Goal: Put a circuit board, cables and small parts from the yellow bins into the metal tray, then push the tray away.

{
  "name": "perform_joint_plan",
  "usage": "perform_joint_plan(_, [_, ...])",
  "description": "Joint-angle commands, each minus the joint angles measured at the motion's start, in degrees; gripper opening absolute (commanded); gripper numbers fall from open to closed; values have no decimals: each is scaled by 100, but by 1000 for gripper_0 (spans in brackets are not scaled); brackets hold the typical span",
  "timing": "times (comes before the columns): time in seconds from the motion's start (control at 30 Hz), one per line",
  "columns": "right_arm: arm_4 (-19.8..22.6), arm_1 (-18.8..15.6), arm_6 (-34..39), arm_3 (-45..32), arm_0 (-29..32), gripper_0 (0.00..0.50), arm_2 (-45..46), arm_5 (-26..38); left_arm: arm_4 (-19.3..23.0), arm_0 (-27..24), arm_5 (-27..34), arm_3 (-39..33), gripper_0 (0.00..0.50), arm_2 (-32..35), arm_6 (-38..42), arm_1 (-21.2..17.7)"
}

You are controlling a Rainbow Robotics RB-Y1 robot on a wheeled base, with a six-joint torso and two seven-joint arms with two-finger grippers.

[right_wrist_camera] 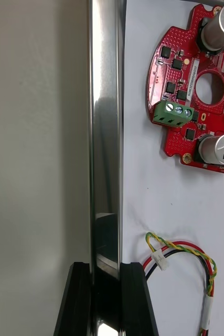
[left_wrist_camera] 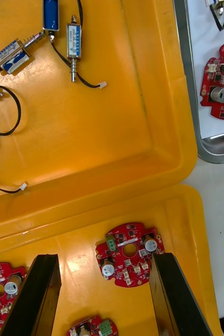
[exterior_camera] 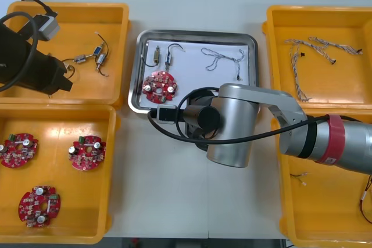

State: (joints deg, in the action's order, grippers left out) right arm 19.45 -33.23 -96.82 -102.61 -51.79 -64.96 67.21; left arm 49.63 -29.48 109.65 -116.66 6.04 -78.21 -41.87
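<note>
The metal tray (exterior_camera: pixel 197 34) holds a red circuit board (exterior_camera: pixel 160 84), small metal parts (exterior_camera: pixel 157 54) and a twisted blue and white cable (exterior_camera: pixel 224 59). My right gripper (exterior_camera: pixel 165 112) is at the tray's near rim. In the right wrist view the gripper (right_wrist_camera: pixel 105 268) is shut on that shiny rim (right_wrist_camera: pixel 105 131), one finger outside and one inside. The circuit board (right_wrist_camera: pixel 195 89) and a red and yellow cable (right_wrist_camera: pixel 188 252) lie on the white floor beside it. My left gripper (exterior_camera: pixel 61 82) hangs open (left_wrist_camera: pixel 106 260) over the left bins, above a loose circuit board (left_wrist_camera: pixel 128 254).
The far left bin (exterior_camera: pixel 116 27) holds small metal parts (exterior_camera: pixel 93 56). Three circuit boards (exterior_camera: pixel 87 152) lie in the near left bin (exterior_camera: pixel 87 201). Twisted cables (exterior_camera: pixel 308 56) are in the far right bin (exterior_camera: pixel 349 27). My right arm crosses the near right bin (exterior_camera: pixel 325 201).
</note>
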Motion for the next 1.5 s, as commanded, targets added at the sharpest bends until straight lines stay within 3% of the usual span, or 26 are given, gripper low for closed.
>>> perform_joint_plan(0.03, [-38,-123,-12,-13,-411,0,-96,-77,20,92,35,-181,500,169,-54,-234])
perform_joint_plan(0.7, [410,-386,-100,215,-938,0,-96,-437,20,92,35,-181,500,169,-54,-234])
perform_joint_plan(1.5, [-20,-378,-91,725,-1131,0,-87,-1070,20,92,35,-181,500,169,-54,-234])
